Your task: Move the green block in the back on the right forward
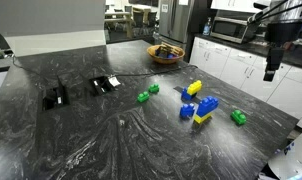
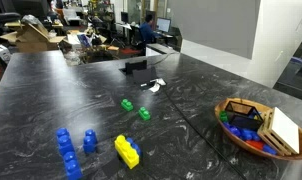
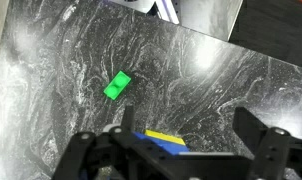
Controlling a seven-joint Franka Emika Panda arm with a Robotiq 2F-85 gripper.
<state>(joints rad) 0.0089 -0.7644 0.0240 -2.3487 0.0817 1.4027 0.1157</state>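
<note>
Green block point(image 1: 153, 89) near the middle of the counter point(image 1: 81, 140), just beside a twin block point(image 1: 143, 97); long axis too small to tell. Gripper point(image 1: 271, 72) high above, well apart, fingers spread wide.

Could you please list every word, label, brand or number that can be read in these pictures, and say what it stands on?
No text can be read in any view.
White tag by the black device: too small and blurred to tell whether it bears print.
Blue-and-yellow block stack: no markings visible.
</note>
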